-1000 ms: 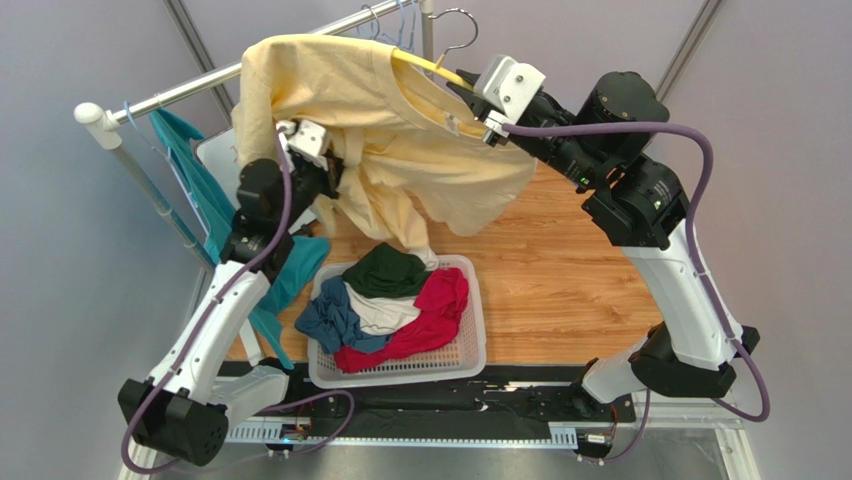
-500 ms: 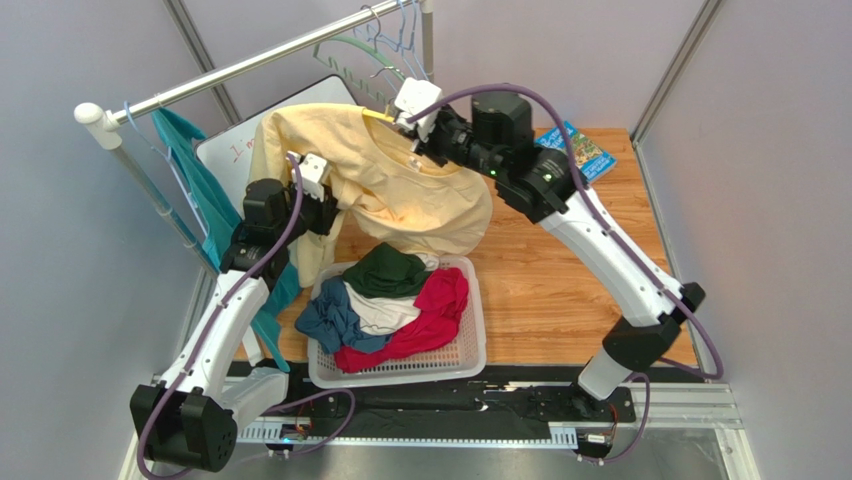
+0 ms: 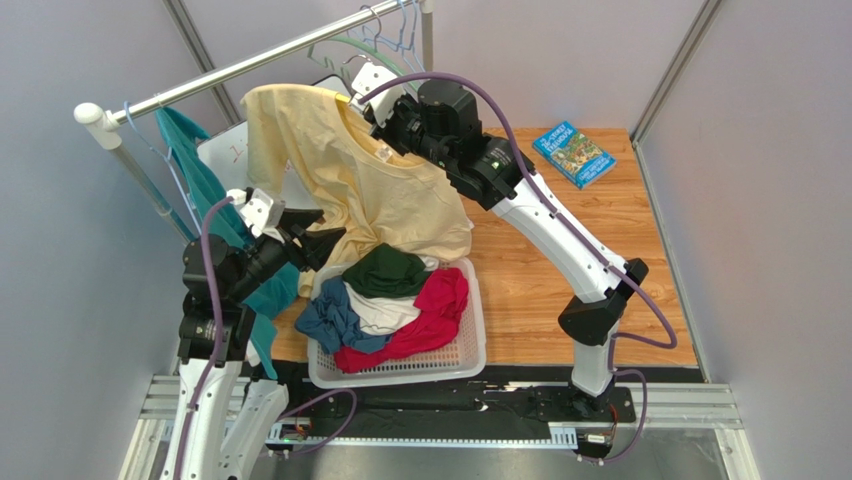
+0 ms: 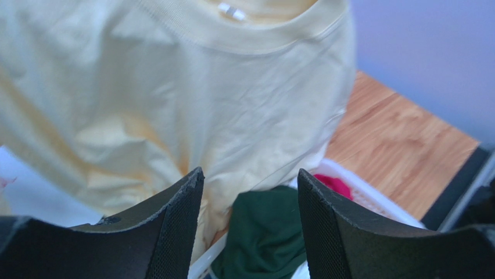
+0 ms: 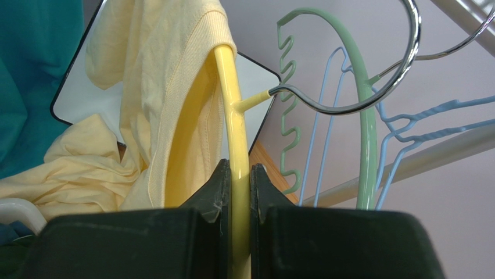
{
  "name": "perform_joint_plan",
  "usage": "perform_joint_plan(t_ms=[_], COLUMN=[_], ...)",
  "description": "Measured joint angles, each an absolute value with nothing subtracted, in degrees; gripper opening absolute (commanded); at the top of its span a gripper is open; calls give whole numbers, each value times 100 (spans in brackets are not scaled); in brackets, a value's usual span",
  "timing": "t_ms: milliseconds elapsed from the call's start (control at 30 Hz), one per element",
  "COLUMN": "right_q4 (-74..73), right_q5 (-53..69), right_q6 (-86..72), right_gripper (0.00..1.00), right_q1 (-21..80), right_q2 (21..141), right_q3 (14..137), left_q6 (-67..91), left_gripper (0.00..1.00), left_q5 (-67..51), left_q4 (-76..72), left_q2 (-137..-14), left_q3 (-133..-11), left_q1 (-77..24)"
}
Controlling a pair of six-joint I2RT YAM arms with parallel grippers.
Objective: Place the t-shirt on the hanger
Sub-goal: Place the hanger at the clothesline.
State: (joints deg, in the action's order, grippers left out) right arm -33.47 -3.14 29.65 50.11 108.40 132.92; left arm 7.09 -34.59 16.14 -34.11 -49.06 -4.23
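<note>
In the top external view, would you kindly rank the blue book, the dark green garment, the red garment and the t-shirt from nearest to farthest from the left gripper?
1. t-shirt, hanging just ahead of the left gripper.
2. dark green garment, atop the pile in the basket.
3. red garment, on the right side of the basket.
4. blue book, at the far right corner of the table.

I see the t-shirt (image 3: pixel 390 190) as matt, creased cloth with a ribbed neck. The hanger (image 5: pixel 237 151) looks like glossy smooth plastic, its hook (image 5: pixel 348 110) polished metal. The table (image 3: pixel 527 265) is wood-grained, the basket (image 3: pixel 468 345) white latticed plastic.
</note>
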Motion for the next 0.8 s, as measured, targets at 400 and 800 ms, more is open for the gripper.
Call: perform_joint_plan(t_ms=[400,800], right_q4=[-3135,-2740], right_q5=[-1031,-1706], right_q6=[2574,2217], right_gripper=[0,0], right_q1=[5817,6173], right_q2=[10871,11028], right_q3=[13222,13216], left_q6=[2556,3299], left_gripper=[62,53], left_q5=[-2895,-2318], left_q4=[412,-956], left_q2=[-4748,-5046], left_q3=[-5398,-5339], left_q1=[-2099,-2375])
